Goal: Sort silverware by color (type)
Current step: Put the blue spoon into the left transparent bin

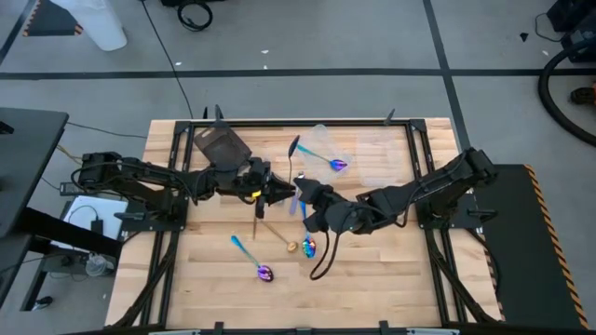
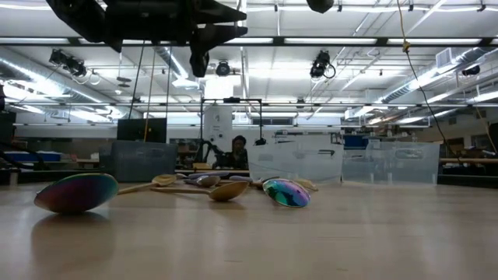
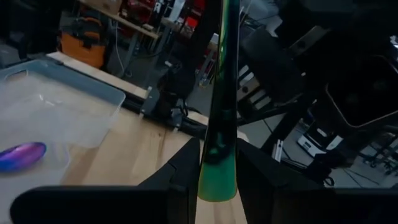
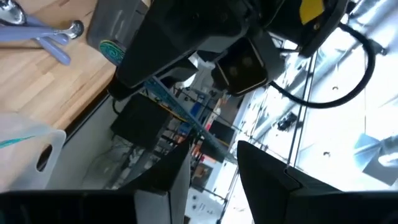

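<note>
Here the left gripper (image 3: 217,174) clamps the teal handle of an iridescent spoon (image 3: 222,93) held above the table's middle, its long axis running crosswise to the fingers. That gripper faces it, jaws parted, with the slim handle (image 4: 180,115) running toward their gap, seemingly for a handover. Whether it touches, the views cannot tell.

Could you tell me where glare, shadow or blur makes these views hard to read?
Low view: ceiling strip lights glare brightly, the arms overhead are dark silhouettes, and the nearest iridescent spoon looks soft. Left wrist view: the teal handle between the left gripper fingers is sharp, the room behind dim. Right wrist view: bright background washes out behind the right gripper. High view: evenly lit.
</note>
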